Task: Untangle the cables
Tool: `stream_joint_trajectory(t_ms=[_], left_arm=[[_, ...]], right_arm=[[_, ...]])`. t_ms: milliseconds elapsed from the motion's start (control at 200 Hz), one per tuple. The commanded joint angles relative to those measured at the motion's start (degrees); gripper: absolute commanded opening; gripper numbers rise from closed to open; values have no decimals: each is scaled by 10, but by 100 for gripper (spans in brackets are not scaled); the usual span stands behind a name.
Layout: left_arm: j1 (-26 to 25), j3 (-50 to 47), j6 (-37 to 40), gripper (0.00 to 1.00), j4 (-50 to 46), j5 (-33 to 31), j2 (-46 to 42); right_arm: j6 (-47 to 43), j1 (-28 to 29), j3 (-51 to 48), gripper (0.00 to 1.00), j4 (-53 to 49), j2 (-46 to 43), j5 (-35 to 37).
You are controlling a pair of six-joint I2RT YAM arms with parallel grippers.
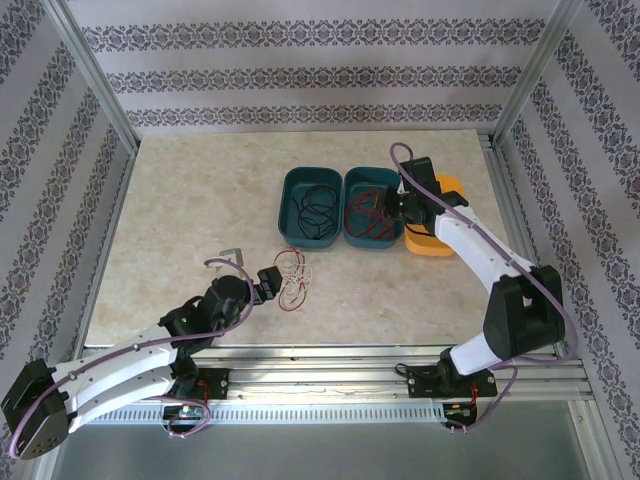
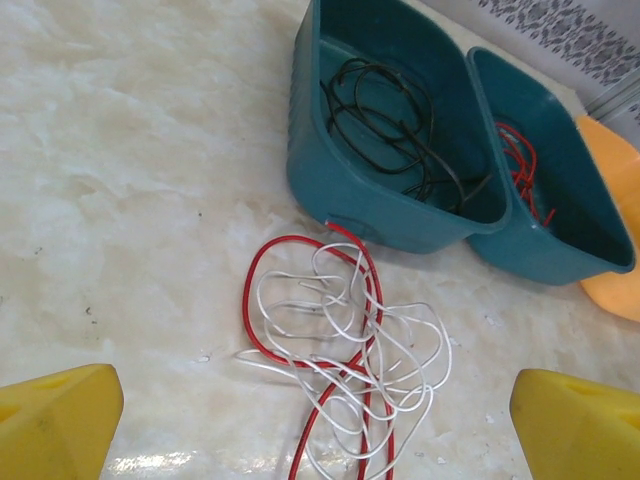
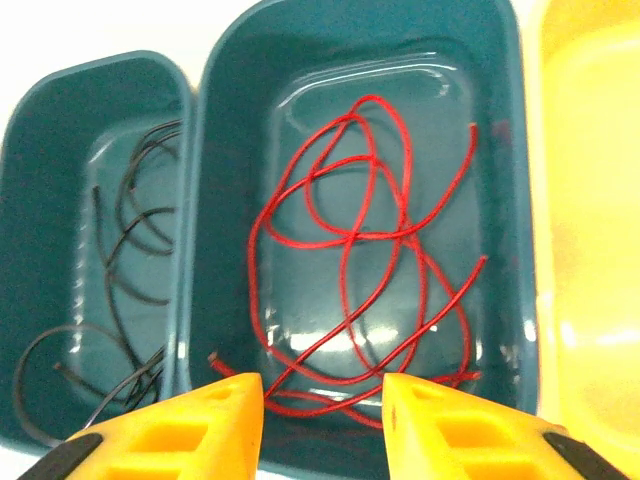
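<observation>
At the near edge of the pale, marble-patterned table (image 1: pixel 180 220), the left gripper (image 1: pixel 268 283) hangs low with its yellow fingers (image 2: pixel 60 425) spread wide and holding nothing; just in front of it a loose tangle of red and white cables (image 2: pixel 340 360) lies on the bare tabletop, thin white loops threaded through a larger red loop, one red end reaching the foot of the left teal bin (image 2: pixel 350 190). That bin, a smooth rounded-corner plastic tub, holds a black cable (image 2: pixel 395 130) in slack overlapping coils; pressed against its side stands the right teal bin (image 3: pixel 230 100), same shape and glossy finish, with a red cable (image 3: pixel 360 240) sprawled in open loops across its floor. The right gripper (image 3: pixel 322 420) hovers above this tub, fingers parted by a narrow gap and gripping nothing. Beyond, touching the right teal bin, sits an orange bin (image 3: pixel 590 200); its contents cannot be told.
</observation>
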Motion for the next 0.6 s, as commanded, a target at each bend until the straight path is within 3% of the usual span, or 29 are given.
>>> stream_joint_trajectory(t_ms=[0,110,150,185,190,390,475,595], left_arm=[[-7,26,-12,99,-20,5,26],[-7,54,1,100,-27,32,73],[-7,67,10,95,-30,47,93],[-7,81,20,92,-33,60,114],[-7,83,21,92,-34,62,117],[-9,164,59,77,-52,126,237],[-15,192,68,72,-61,127,279],[-27,232,78,72,-93,104,335]], right_arm=[[-17,26,-36,40,14,-44,-4],[-16,42,-69,54,23,-88,2],[-12,45,-81,68,28,-103,3],[-9,47,-90,97,30,-116,6],[-9,48,-92,98,31,-118,5],[3,49,-119,98,19,-167,41],[7,48,-128,98,17,-186,54],[10,47,-137,98,17,-201,61]])
